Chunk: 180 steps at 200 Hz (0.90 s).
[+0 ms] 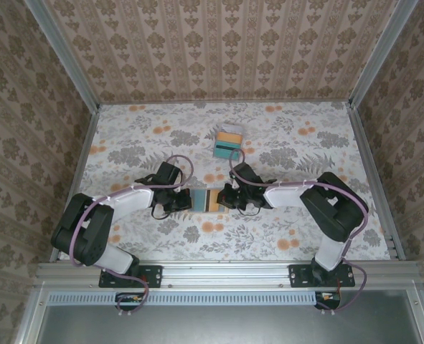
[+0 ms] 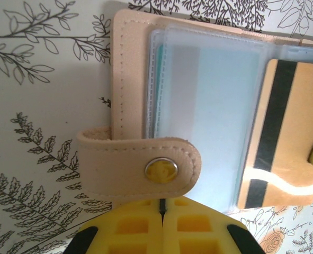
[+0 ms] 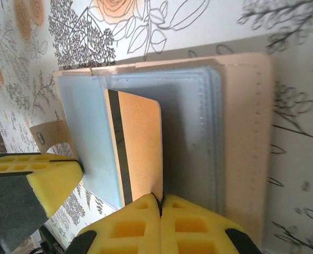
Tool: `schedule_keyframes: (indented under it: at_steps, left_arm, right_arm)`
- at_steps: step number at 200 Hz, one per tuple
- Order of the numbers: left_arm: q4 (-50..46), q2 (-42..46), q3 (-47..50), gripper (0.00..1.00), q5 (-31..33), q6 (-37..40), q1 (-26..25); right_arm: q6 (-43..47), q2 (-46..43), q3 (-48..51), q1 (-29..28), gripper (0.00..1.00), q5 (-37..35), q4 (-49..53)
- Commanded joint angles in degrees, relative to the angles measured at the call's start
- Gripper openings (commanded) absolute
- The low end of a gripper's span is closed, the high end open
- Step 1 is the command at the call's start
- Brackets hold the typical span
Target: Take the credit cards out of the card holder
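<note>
Jaws closed; one orange card (image 3: 140,143)

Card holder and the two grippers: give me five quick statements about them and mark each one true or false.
1. The right gripper is shut on the edge of an orange card. True.
2. The holder is folded shut. False: it lies open, with its clear sleeves showing.
3. The orange card has a black stripe. True.
4. All the cards are in the holder. False: a stack of cards lies on the table beyond the holder.
5. The left gripper is wide open. False: its fingers are closed together, right at the holder's strap.
</note>
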<state>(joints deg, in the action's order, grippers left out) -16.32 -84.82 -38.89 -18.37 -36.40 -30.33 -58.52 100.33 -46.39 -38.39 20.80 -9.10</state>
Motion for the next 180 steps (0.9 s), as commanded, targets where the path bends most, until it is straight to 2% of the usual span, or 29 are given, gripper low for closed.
schedule_keyframes:
  at_steps: [1, 24, 62, 91, 119, 149, 166, 180]
  left_arm:
    - [-4.9, -1.0, -0.1, 0.0, 2.0, -0.3, 0.2]
    - [-4.8, -0.7, -0.6, 0.0, 1.5, -0.1, 0.2]
    - [-5.0, 0.2, -2.5, 0.0, 0.2, 0.2, 0.2]
    - [-7.0, 1.7, -4.8, 0.0, 0.5, 1.2, 0.2]
    - [-7.9, 3.9, -6.7, 0.01, 0.1, 1.5, 0.2]
    - [-9.0, 6.9, -8.7, 0.15, 0.0, 2.6, 0.2]
    - [-10.2, 8.8, -9.5, 0.34, 0.5, 3.3, 0.2]
    - [-11.0, 10.4, -9.9, 0.55, 1.0, 3.4, 0.2]
  right_arm:
    - [1.0, -3.1, 2.2, 1.6, 0.0, -3.3, 2.9]
    - [4.1, -6.5, 1.7, 2.6, 0.0, -2.6, 4.8]
    - [12.4, -12.0, -2.9, 5.5, 0.0, -2.1, 15.1]
    - [26.2, -14.2, -11.4, 8.2, 0.0, -3.9, 27.7]
    - [40.3, -11.2, -23.8, 10.1, 0.0, -5.2, 39.4]
    - [54.7, -5.4, -36.3, 10.4, 0.0, -10.6, 47.8]
    - [63.1, -2.1, -42.2, 10.3, 0.0, -14.3, 50.0]
    - [68.4, 0.4, -45.7, 10.2, 0.0, -16.6, 49.8]
